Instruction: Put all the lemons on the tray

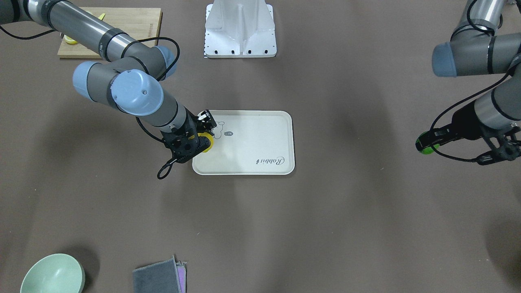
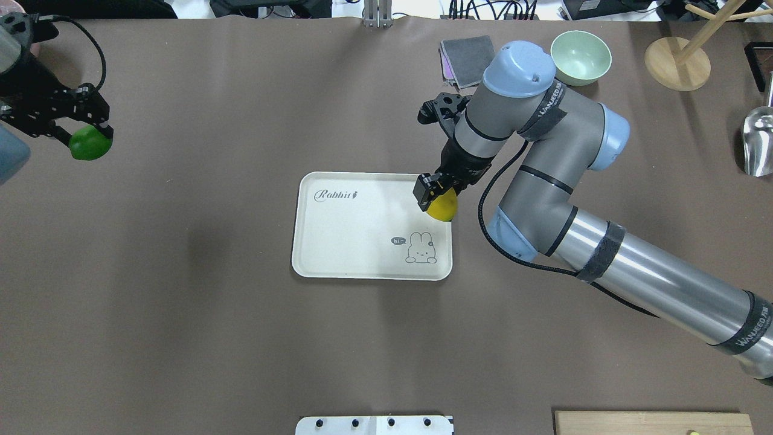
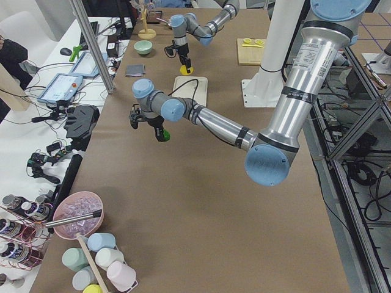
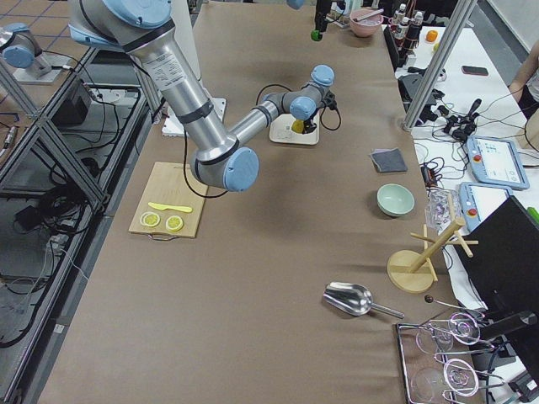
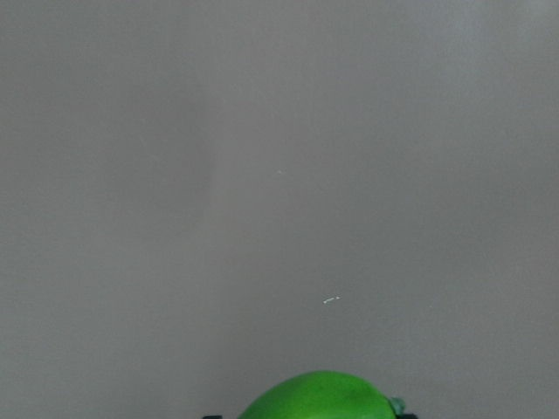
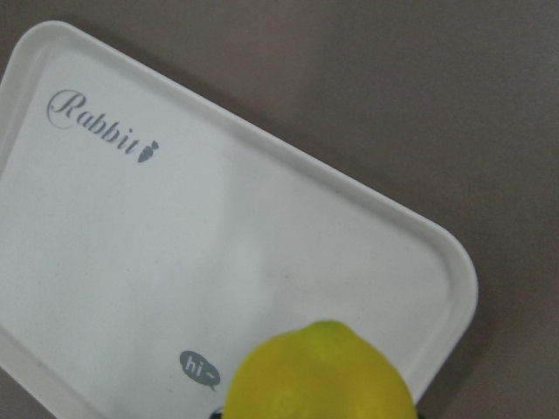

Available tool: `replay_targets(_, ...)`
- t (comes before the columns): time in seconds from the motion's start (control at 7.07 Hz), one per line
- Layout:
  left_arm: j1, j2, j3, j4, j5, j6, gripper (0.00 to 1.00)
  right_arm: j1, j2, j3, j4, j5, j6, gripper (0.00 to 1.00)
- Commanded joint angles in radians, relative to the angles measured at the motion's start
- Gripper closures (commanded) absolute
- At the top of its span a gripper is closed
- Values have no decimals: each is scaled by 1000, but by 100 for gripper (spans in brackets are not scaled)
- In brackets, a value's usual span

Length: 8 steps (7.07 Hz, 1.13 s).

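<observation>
My right gripper (image 2: 436,196) is shut on the yellow lemon (image 2: 443,207) and holds it above the right end of the off-white tray (image 2: 362,254). The lemon also shows in the front view (image 1: 207,143) and fills the bottom of the right wrist view (image 6: 319,373) over the tray (image 6: 131,262). My left gripper (image 2: 84,136) is shut on the green lemon (image 2: 90,144), held above the table far left of the tray. The green lemon also shows in the front view (image 1: 425,147) and in the left wrist view (image 5: 316,395).
A wooden cutting board (image 1: 134,22) with lemon slices lies behind my right arm. A green bowl (image 2: 581,57) and a folded grey cloth (image 2: 466,53) lie at the far side. A wooden stand (image 2: 676,63) and a metal scoop (image 2: 758,142) are at the right edge.
</observation>
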Motion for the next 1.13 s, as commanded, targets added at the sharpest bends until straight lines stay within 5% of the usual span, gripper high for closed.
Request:
replay_targets(0.0, -28, -46, -48, 124, -2, 29, 100, -20, 22, -48, 49, -14, 1, 60)
replay_targets(0.28, -27, -86, -80, 199, -2, 28, 100, -25, 24, -47, 49, -20, -1, 0)
replay_targets(0.99, 122, -304, 5, 257, 59, -171, 100, 199, -43, -27, 49, 104, -45, 0)
